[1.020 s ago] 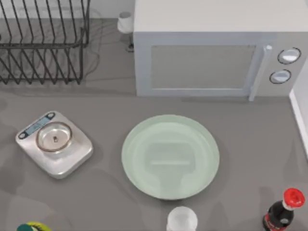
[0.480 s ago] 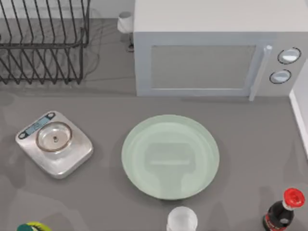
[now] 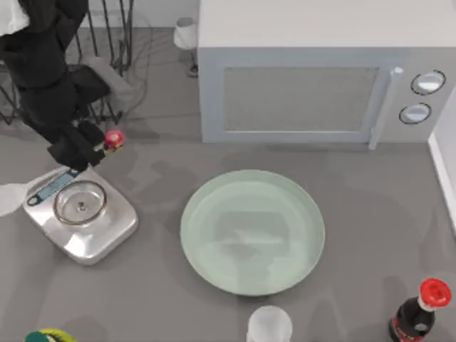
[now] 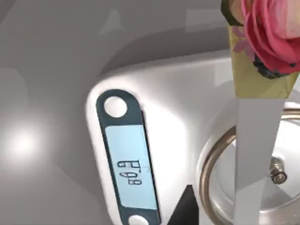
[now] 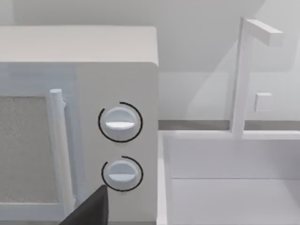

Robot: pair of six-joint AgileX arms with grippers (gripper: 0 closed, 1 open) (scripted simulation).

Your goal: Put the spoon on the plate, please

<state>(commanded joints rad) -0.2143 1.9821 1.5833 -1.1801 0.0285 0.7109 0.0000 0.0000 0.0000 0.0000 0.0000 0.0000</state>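
1. Spoon (image 3: 107,140) sits pinched in the left gripper (image 3: 84,148), which hangs at the far left of the table, above the back corner of the kitchen scale (image 3: 100,235).
2. From the top view, the red knob at the spoon's end pokes out just to the right of the gripper's dark fingers.
3. In the left wrist view the spoon (image 4: 255,154) runs as a pale flat strip down over the scale's steel pan (image 4: 220,197), with the red knob at its upper end.
4. Directly under the gripper lies the scale's (image 4: 159,112) blue display strip (image 4: 129,161).
5. Whether the spoon touches the scale cannot be told.
6. The plate (image 3: 252,231), round and pale green, lies well to the gripper's right at the middle of the table, bare on top.
7. Behind the gripper stands a wire dish rack (image 3: 107,64), partly covered by the left arm.
8. A microwave (image 3: 313,78) stands at the back, to the gripper's right and beyond the plate.
9. A red-capped dark bottle (image 3: 420,313) stands at the near right corner, far from the gripper.
10. The right wrist view faces the microwave's two dials (image 5: 120,123) and a white sink (image 5: 229,187) beside it; whether the right gripper is spread or pressed together I cannot tell.
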